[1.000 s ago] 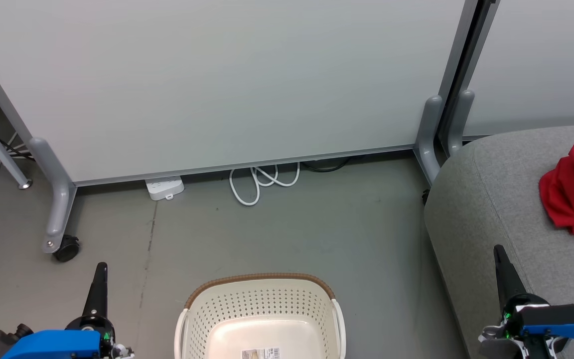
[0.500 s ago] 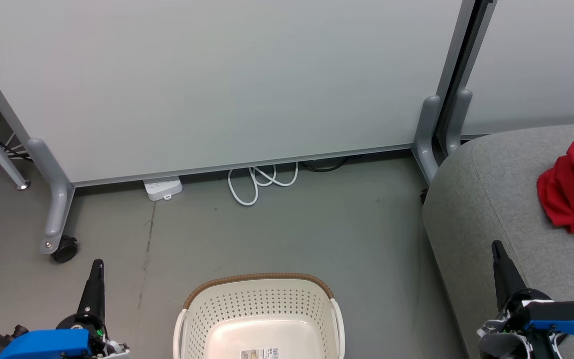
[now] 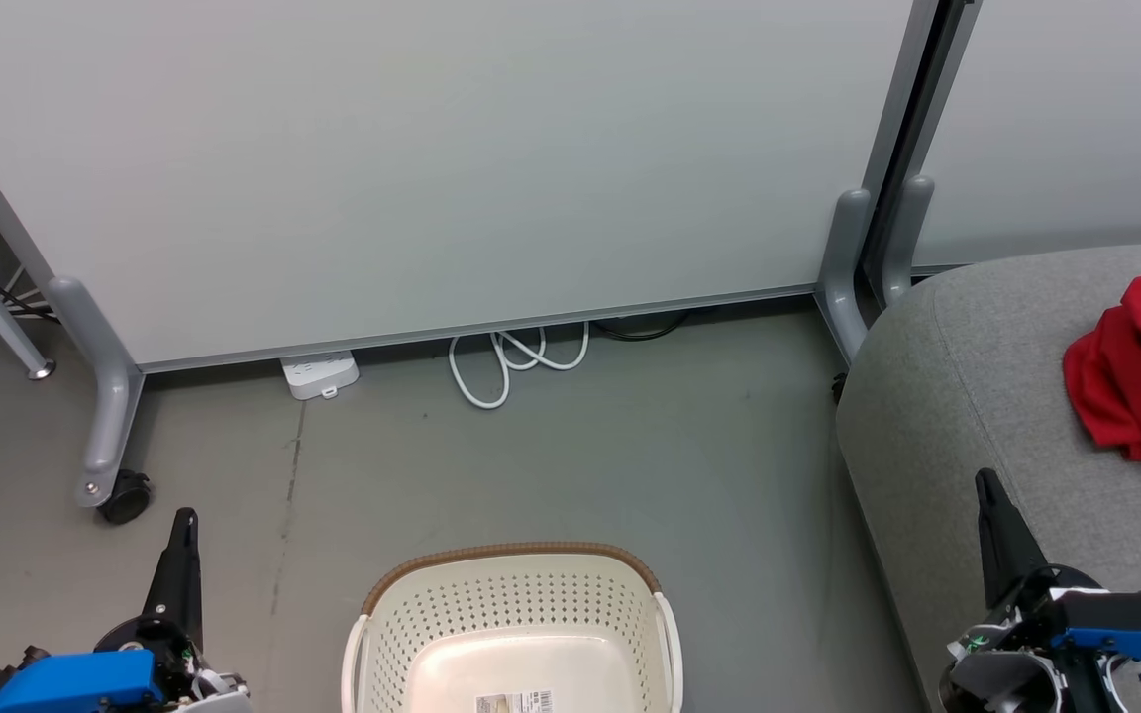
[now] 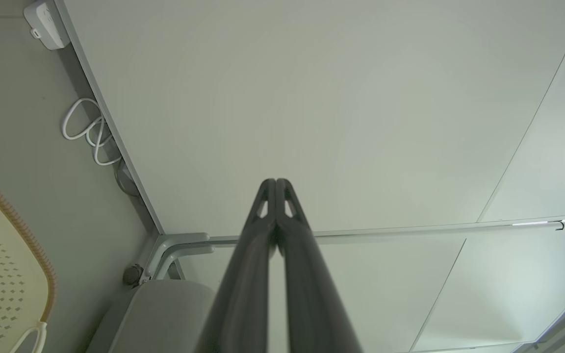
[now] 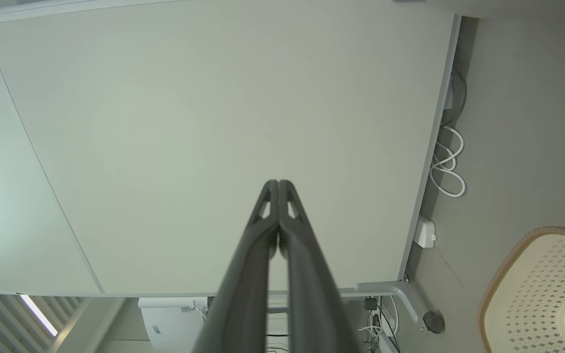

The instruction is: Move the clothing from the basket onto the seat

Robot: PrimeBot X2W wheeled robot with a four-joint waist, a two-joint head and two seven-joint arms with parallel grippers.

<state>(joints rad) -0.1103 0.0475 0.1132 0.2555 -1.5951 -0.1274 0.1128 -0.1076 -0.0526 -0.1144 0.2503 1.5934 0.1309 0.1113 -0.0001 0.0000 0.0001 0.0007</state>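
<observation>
So, with the clothing [image 3: 1140,371] on the seat [image 3: 967,396] right of the bare basket [image 3: 511,548], we hold our left gripper [image 3: 184,517] and right gripper [image 3: 986,482] pinched together, empty.

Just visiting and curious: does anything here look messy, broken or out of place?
Nothing broken or spilled. The red clothing lies crumpled on the seat, and a white cable sits in loose loops on the floor under the partition.

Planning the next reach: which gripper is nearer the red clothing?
Right. The right gripper sits over the seat, near the clothing; the left gripper is far off, beyond the basket.
</observation>
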